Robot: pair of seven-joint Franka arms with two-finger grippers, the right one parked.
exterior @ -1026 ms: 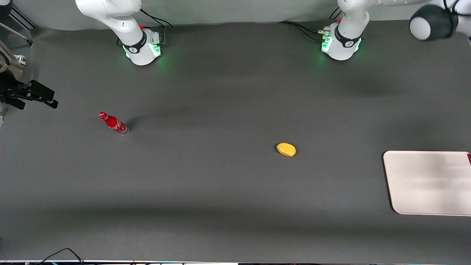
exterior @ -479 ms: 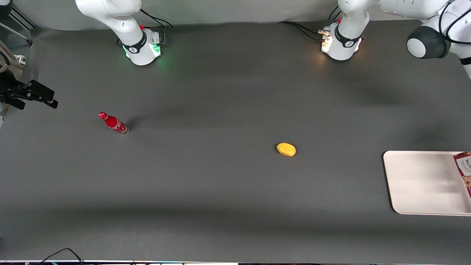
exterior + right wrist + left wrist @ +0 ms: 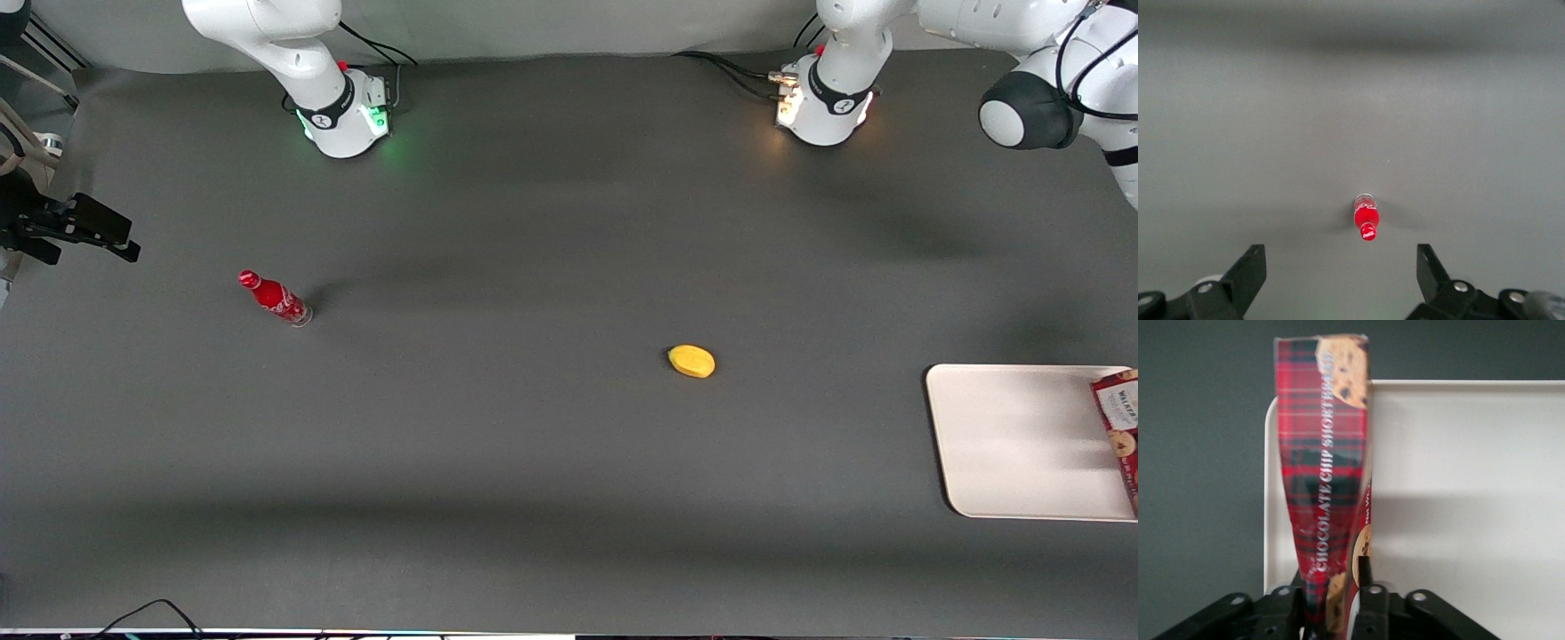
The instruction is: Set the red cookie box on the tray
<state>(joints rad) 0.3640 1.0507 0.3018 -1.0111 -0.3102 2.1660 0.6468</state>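
The red cookie box (image 3: pixel 1325 467), a slim tartan carton with cookie pictures, is clamped near one end between the two fingers of my left gripper (image 3: pixel 1331 585), which is shut on it. The carton's long body reaches out over one edge of the cream-white tray (image 3: pixel 1458 487), near a rounded corner. I cannot tell whether it touches the tray. In the front view only a strip of the red cookie box (image 3: pixel 1120 427) shows, over the tray (image 3: pixel 1013 444) at the working arm's end of the table. The gripper itself is outside that view.
A yellow fruit (image 3: pixel 692 361) lies on the dark table mid-way between the tray and the parked arm's end. A red bottle (image 3: pixel 274 298) stands toward the parked arm's end, also seen as the red bottle (image 3: pixel 1365 219). Black gear (image 3: pixel 71 227) juts in there.
The cookie box has slid in over the tray's outer edge, showing more than one second ago. The working arm's elbow dropped slightly, and its base light turned from green to orange.
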